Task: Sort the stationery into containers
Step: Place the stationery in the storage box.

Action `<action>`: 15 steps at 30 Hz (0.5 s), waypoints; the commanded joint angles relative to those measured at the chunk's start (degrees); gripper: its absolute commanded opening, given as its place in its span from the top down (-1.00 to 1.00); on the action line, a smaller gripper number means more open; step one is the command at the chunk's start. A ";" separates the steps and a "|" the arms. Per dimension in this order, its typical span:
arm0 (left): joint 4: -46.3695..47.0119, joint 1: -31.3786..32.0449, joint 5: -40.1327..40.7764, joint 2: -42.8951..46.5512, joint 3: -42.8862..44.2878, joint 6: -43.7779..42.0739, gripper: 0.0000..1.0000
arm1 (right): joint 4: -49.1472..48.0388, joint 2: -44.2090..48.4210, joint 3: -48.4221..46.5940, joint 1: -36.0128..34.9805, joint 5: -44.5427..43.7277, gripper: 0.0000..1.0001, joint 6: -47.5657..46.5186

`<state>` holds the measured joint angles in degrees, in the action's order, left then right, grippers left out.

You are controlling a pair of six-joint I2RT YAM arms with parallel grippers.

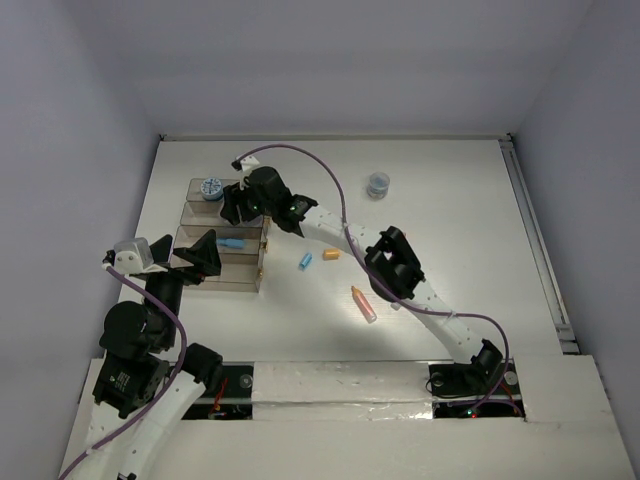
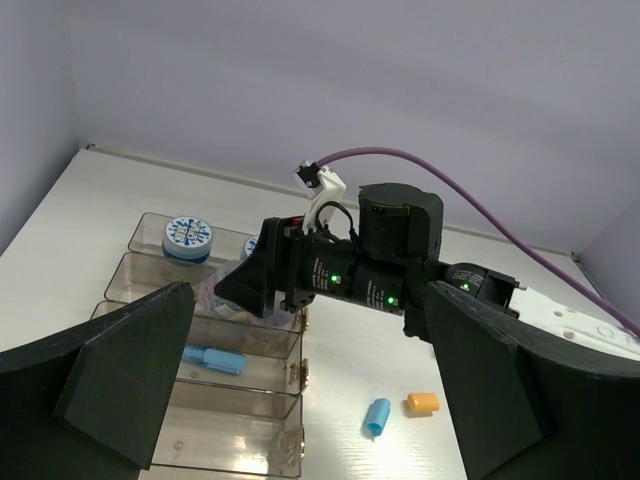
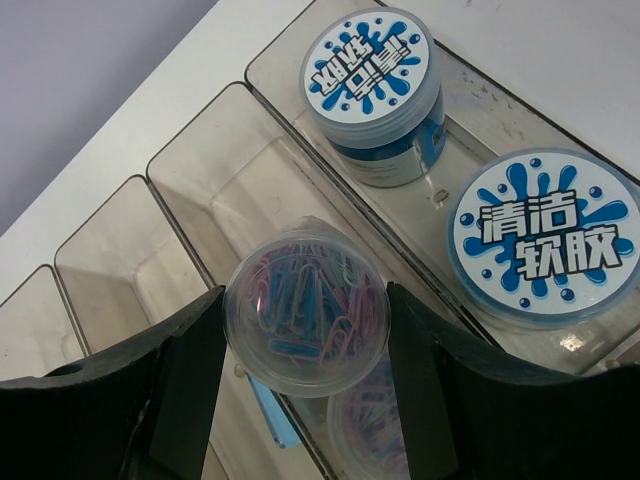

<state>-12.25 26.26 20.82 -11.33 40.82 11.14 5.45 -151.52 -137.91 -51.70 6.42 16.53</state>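
I count four long, clear brown trays [image 3: 225, 170]. They sit side by side in steps at the left of the table [image 1: 440, 220].

My right claw [image 3: 305, 295] holds one clear round tub of paper clips [image 3: 300, 335], with a finger pressed on each side of it. The tub hangs over the second tray from the far end. Under it I can make out one more tub of clips [image 3: 368, 435], but it is blurry.

In the far tray stand two round jars with blue and white tops. The first jar [image 3: 378, 90] and the second jar [image 3: 545, 235] are just beside each other. A third jar [image 1: 377, 184] stands alone on the table, well apart from the trays. That makes three jars.

One blue pen [image 2: 213, 358] lies in the third tray.

Three small things lie loose on the table, between the trays and my right arm. There is one short blue piece [image 1: 306, 262] and one short orange piece [image 1: 331, 254] just beside it. One orange and pink marker [image 1: 363, 303] lies nearer to me.

My left claw [image 1: 202, 257] has its fingers spread wide and holds nothing. It hangs at the left side of the near trays.
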 commanded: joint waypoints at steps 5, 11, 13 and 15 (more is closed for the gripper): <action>2.93 0.28 0.01 0.79 -0.39 -0.59 -0.98 | -4.84 3.69 0.71 -0.68 -0.61 -0.32 0.08; 2.93 0.28 0.10 0.79 -0.39 -0.59 -0.98 | -7.12 5.36 2.11 -0.68 -0.88 -0.34 0.08; 2.93 0.28 0.10 0.79 -0.48 -0.59 -0.98 | -7.21 5.62 2.12 -0.68 -1.05 -0.43 -0.01; 2.93 0.28 0.10 0.79 -0.39 -0.50 -0.98 | -7.12 5.80 2.20 -0.68 -1.14 -0.46 -0.10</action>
<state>-12.23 26.26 20.82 -11.33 40.82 11.14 2.76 -151.39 -135.92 -51.86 6.20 16.51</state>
